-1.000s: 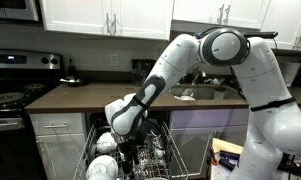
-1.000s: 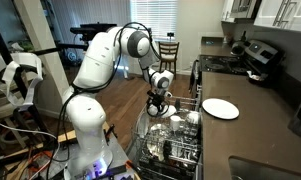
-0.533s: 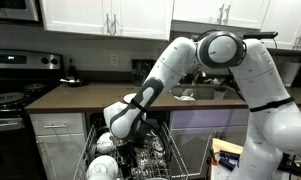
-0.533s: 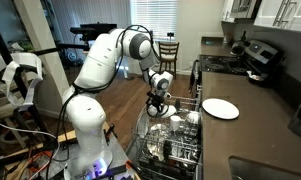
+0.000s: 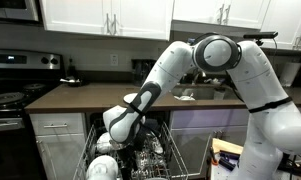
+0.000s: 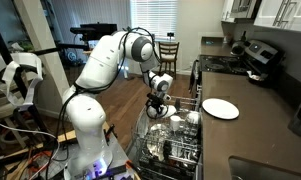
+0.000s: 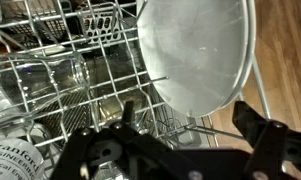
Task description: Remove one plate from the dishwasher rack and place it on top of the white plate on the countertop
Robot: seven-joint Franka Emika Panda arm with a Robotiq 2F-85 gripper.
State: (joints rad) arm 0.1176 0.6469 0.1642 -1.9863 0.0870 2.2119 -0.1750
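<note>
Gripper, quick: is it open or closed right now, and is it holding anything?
The gripper: open, holding nothing, poised at a plate standing in the dishwasher rack.

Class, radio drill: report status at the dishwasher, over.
Gripper over dishwasher rack, jaws open, empty. Rack plate upright among tines, ungripped. White plate bare on countertop. Glass close beside.
</note>
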